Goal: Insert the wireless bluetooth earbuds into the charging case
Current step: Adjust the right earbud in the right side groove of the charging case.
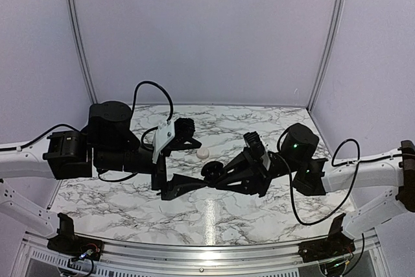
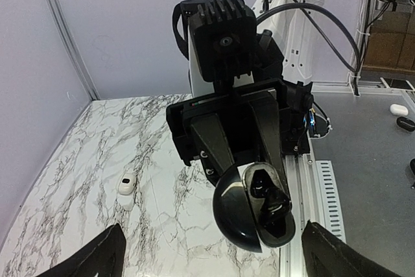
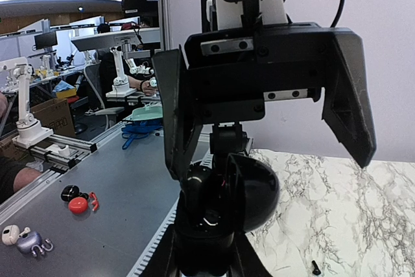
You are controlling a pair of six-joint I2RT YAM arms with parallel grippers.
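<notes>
My right gripper (image 1: 216, 174) is shut on a black round puck (image 1: 209, 171) and holds it above the marble table. In the left wrist view the puck (image 2: 241, 215) is hinged open, with glossy dark shapes inside that I cannot identify. My left gripper (image 1: 183, 184) is wide open and empty, facing the puck from close by. A cream-white rounded charging case (image 1: 203, 153) lies on the table just behind both grippers. One tiny black stub, an earbud (image 3: 316, 266), lies on the marble. The other earbud is not visible.
A small white piece with a dark spot (image 2: 127, 183) lies on the marble table (image 2: 84, 160); I cannot tell whether it is the case. The table's front rail (image 1: 207, 251) runs by the arm bases. Lilac walls (image 1: 207, 30) enclose the back and sides.
</notes>
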